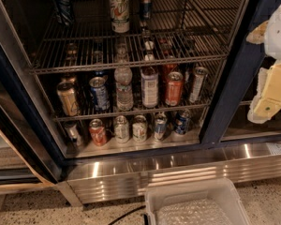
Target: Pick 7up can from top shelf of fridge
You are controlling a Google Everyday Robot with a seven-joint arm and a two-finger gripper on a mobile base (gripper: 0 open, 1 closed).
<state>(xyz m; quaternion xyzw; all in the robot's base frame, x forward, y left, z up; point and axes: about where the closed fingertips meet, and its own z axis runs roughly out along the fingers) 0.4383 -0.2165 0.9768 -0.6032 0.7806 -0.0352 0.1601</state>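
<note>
One 7up can (119,11) stands well left of the spread fingers (271,90).

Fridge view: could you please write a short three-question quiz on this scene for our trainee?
1. True or false: the 7up can stands on the lowest rack.
2. Which stands left of it on the top shelf? A) an orange can B) the dark blue can C) a jar
3. Fill in: the gripper is at the picture's ___ edge.
Key: 1 false, it is on the top shelf; 2 B; 3 right.
</note>
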